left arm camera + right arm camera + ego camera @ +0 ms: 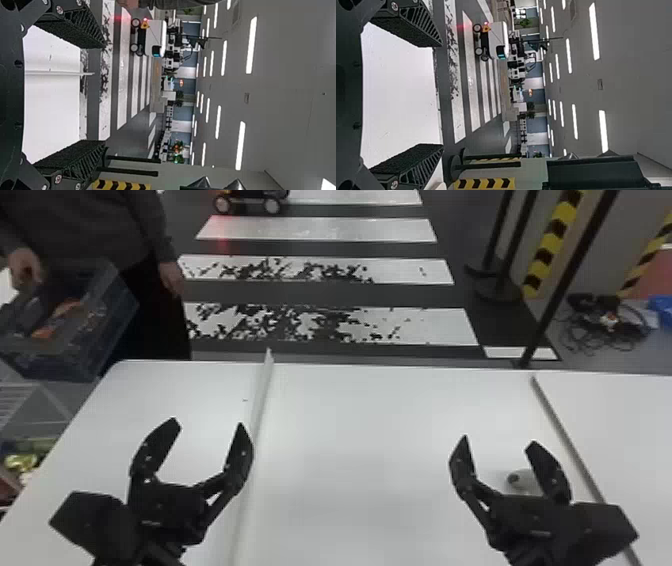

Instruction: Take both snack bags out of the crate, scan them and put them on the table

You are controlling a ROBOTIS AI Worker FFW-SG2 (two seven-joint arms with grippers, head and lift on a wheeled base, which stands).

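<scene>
Over a white table (360,510), the left gripper (208,422) and right gripper (500,439) hang empty, fingers spread, with unloading, scanning and placing apparently all ahead.

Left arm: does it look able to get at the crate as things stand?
Probably not. The left end effector is open and empty over the table, but the crate is off past the far left corner, with a person's hand at it.

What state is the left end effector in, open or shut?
Open: the left end effector has its two fingers wide apart over the table, with nothing held between them.
</scene>
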